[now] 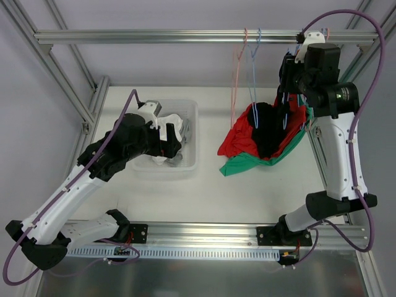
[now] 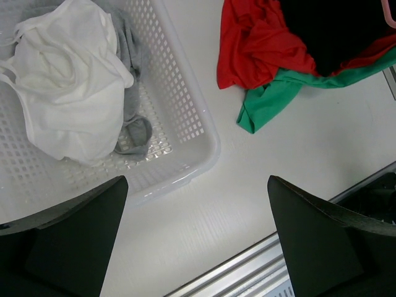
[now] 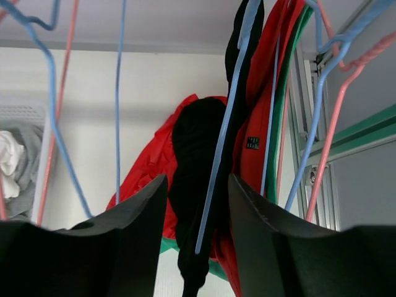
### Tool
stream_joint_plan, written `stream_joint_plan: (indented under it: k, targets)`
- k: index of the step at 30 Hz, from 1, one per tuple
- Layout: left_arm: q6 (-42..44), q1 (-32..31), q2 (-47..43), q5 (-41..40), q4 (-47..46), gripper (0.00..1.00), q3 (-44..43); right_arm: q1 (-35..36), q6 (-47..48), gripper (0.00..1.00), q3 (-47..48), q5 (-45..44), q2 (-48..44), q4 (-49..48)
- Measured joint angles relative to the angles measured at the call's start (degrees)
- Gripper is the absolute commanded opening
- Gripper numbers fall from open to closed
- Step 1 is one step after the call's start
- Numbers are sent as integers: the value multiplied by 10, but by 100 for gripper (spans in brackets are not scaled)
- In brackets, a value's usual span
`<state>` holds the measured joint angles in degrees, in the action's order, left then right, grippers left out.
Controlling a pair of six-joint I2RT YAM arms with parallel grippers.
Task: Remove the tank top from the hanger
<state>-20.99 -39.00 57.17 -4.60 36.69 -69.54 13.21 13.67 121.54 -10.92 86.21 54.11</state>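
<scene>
Left gripper (image 2: 197,182): jaws wide, holding nothing, above the basket (image 2: 207,148) rim, left centre. Right gripper (image 3: 198,185): raised at upper right, jaws narrow, either side of the blue hanger (image 3: 215,167) and black tank top (image 3: 193,139). Whether they pinch cannot be told. The tank top is on the hanger, below the rail (image 1: 185,36).

- Basket (image 2: 185,93): white plastic lattice, glossy.
- White garment (image 2: 68,86) and grey garment (image 2: 133,133): soft matt cloth, crumpled.
- Black tank top (image 3: 192,148), red cloth (image 2: 260,49), green cloth (image 2: 272,93): matt fabric, creased.
- Blue hanger (image 3: 216,167): thin, smooth, slight sheen; plastic or coated wire, cannot tell.
- Table (image 2: 297,161): white, smooth, matt.
- Frame rail (image 1: 154,36): bare grey metal, dull sheen.
- Left gripper (image 2: 197,185), fingers (image 2: 74,241): matt black plastic.
</scene>
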Motion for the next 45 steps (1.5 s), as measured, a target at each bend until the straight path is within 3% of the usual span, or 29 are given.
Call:
stream_joint_plan:
  k: [4,6,9,12,25,35,45]
  targets:
    - [1,0,-7,3,-1,99,0,0,1,36,0,-22,35,1]
    - [2,0,-12,3,-1,99,0,0,0,21,0,-32,45,1]
    - [5,0,-18,3,-1,99,0,0,-5,7,-4,-42,47,1]
    - [6,0,-21,3,-1,99,0,0,-12,0,-4,-50,47,0]
    - [6,0,-21,11,-1,99,0,-1,-38,0,-50,-42,-11,-66]
    - [6,-6,-21,32,-1,99,0,-2,-44,0,-151,7,-108,-143]
    - [24,-95,25,71,-10,99,-63,-3,-58,0,-300,80,-305,-151]
